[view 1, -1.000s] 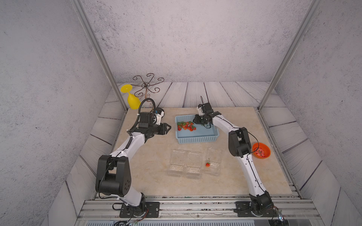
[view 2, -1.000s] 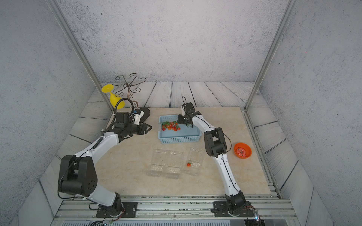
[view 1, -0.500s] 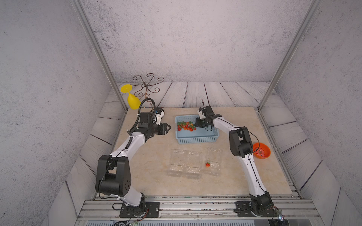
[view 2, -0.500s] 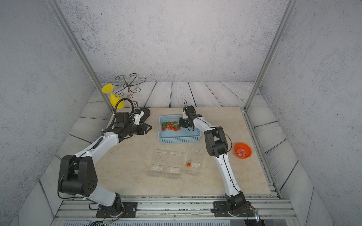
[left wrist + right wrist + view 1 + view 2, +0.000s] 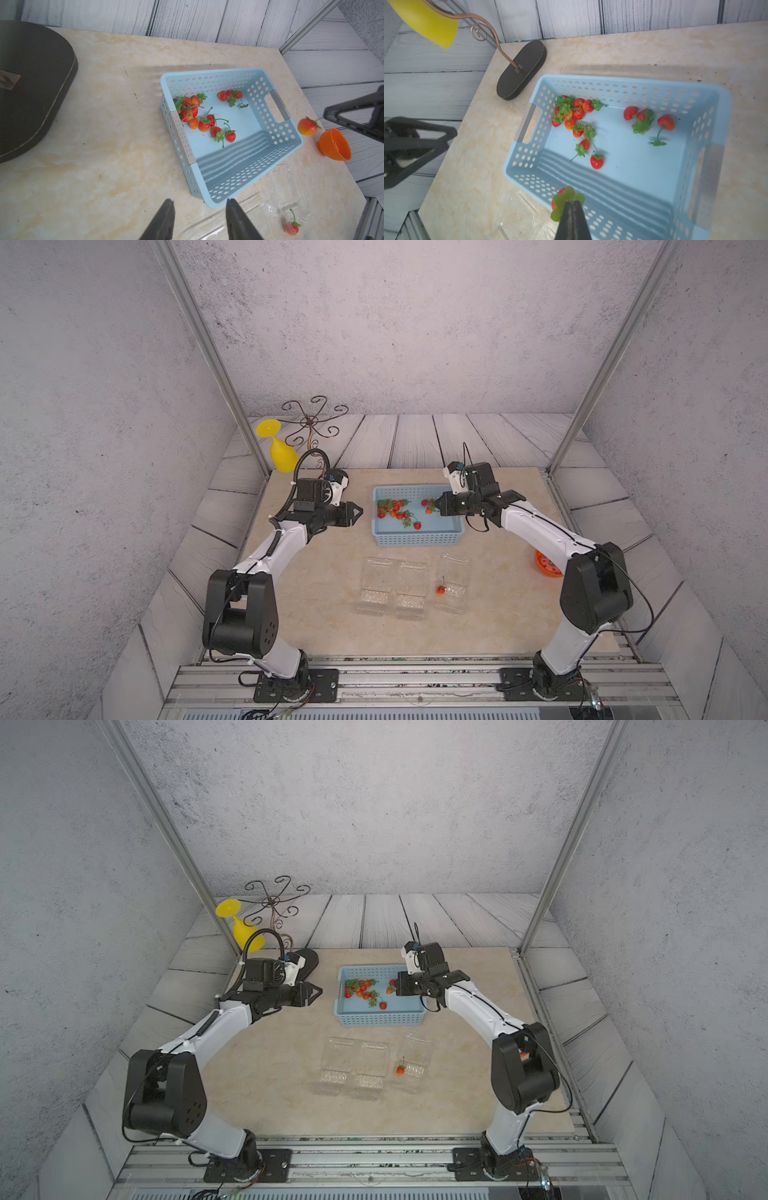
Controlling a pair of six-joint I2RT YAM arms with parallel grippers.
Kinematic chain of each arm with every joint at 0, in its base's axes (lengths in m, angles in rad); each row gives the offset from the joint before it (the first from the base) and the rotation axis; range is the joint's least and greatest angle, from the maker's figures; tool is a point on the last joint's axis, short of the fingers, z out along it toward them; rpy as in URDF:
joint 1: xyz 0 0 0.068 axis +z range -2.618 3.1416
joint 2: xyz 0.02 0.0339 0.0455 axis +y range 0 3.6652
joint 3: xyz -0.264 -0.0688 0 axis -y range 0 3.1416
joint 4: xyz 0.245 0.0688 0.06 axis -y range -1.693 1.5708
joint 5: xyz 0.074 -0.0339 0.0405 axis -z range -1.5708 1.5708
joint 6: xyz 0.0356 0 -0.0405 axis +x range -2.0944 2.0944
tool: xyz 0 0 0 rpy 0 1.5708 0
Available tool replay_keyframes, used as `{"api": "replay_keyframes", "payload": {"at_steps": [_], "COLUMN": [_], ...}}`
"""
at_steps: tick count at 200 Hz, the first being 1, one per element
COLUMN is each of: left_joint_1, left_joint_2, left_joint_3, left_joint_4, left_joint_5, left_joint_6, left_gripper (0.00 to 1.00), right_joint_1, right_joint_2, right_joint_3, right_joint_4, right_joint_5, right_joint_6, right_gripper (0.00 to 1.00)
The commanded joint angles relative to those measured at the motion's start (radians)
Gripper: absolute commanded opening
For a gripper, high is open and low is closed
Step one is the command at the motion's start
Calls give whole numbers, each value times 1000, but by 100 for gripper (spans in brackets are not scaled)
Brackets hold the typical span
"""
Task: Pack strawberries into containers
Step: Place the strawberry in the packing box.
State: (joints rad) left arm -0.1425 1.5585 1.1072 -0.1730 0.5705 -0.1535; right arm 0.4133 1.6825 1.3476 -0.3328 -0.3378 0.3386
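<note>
In both top views the right pincer hangs over the right-arm end of the light blue perforated plastic basket. It is shut on a small red strawberry with a green leafy cap. The three clear plastic clamshell containers lie in a row on the beige worktop, on the basket's near side, toward the arm bases. From the loaded pincer they lie nearer the bases and lower down. Each one's long axis runs from the basket toward the bases. The container on the right arm's side is the closest to that pincer and already holds one berry. The right arm is plainly the nearer one. The left pincer hovers beside the basket's other end, well apart from the containers.

The left wrist view shows the left pincer's jaws partly open with nothing between them. The carried strawberry hangs from the right pincer over the basket's far end.

In the right wrist view the jaws are pressed together on the green cap, and the red fruit dangles beneath. The other loose strawberries lie in the basket. Clear plastic shows just past the basket wall, so the move ahead looks like a short carry over that wall and down.
</note>
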Motion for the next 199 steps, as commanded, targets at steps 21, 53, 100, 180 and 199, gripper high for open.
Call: {"api": "replay_keyframes", "payload": {"at_steps": [21, 53, 100, 180, 199], "left_joint_1": [-6, -5, -7, -6, -6], "left_joint_2": [-20, -15, -29, -43, -40], "left_joint_3": [32, 37, 33, 27, 29], "left_joint_4": [-6, -9, -12, -12, -8], "left_joint_5": [-3, 2, -1, -2, -1], "left_joint_6": [19, 15, 16, 16, 14], "left_gripper": [45, 45, 45, 45, 45], "right_joint_1": [28, 67, 123, 149, 147], "right_joint_2": [-218, -338, -379, -373, -355], "right_joint_3": [-239, -408, -543, -446, -334], "right_joint_4": [-201, -265, -256, -325, -336], "right_joint_5": [18, 20, 30, 130, 196], "right_joint_6": [-38, -12, 27, -4, -37], "right_gripper": [0, 0, 1, 50, 51]}}
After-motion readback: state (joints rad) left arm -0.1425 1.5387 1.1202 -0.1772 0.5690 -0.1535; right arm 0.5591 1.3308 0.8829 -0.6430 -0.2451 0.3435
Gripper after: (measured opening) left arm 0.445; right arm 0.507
